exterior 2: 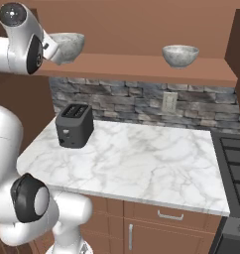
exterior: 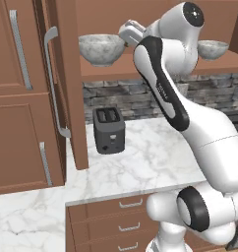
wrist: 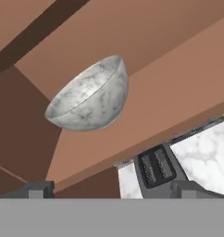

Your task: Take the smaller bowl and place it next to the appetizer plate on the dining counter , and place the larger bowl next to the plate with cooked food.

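The main risk from here is a bad approach to the larger bowl: it sits on a wooden shelf with the cabinet side close by, and its curved marbled wall gives the fingers little to bite on, so if the gripper comes in level with the belly rather than over the rim, the fingertips would likely push the bowl back along the shelf or tip it instead of catching it. A second worry is the drop: a toaster stands on the marble counter below the hand, and a bowl that slips off the shelf edge would fall toward it. The jaws stand wide apart with nothing between them, the two dark tips showing at the bottom of the hand view. The larger bowl lies ahead of the gripper and above the line of its fingers in that view, clearly apart from them, upright on the shelf. In the left base view the hand is raised to shelf height just beside this bowl's rim. The smaller bowl rests on the same shelf well off to the far side of the hand, beyond the arm, untouched.
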### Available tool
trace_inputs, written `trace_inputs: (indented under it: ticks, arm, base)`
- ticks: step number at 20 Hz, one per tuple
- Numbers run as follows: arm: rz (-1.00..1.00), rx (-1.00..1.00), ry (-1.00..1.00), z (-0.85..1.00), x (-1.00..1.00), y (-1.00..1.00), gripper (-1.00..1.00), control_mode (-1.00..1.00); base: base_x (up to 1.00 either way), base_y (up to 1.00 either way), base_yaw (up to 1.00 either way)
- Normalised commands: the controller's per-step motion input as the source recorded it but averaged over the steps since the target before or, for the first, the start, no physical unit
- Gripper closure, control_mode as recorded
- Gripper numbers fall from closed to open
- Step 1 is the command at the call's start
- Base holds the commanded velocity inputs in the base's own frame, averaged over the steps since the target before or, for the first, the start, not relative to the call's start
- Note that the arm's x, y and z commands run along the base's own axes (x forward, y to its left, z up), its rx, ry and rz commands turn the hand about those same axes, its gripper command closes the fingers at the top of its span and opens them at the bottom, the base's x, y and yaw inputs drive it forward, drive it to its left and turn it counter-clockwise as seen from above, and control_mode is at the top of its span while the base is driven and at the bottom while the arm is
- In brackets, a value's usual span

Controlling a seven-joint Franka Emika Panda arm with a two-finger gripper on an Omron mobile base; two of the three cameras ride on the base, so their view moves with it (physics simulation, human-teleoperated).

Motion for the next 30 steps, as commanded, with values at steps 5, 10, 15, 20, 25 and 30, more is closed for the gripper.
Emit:
trace_inputs:
  ticks: [5,10,15,20,25,30]
  arm:
    - [0.0,0.0,0.0,-0.11,0.65,0.28,-1.0,-1.0]
    - [0.0,0.0,0.0,0.0,0.44,0.07,-1.0,-1.0]
    - [-0.01,0.0,0.0,0.0,0.58,0.02,-1.0,-1.0]
    - [-0.03,0.0,0.0,0.0,0.54,0.01,-1.0,-1.0]
    - [-0.05,0.0,0.03,0.0,0.51,0.0,-1.0,-1.0]
    - [-0.07,0.0,0.09,0.08,0.28,0.09,-1.0,-1.0]
  base:
    - [0.0,0.0,0.0]
    - [0.0,0.0,0.0]
    - [0.0,0.0,0.0]
    - [0.0,0.0,0.0]
    - [0.0,0.0,0.0]
    - [0.0,0.0,0.0]
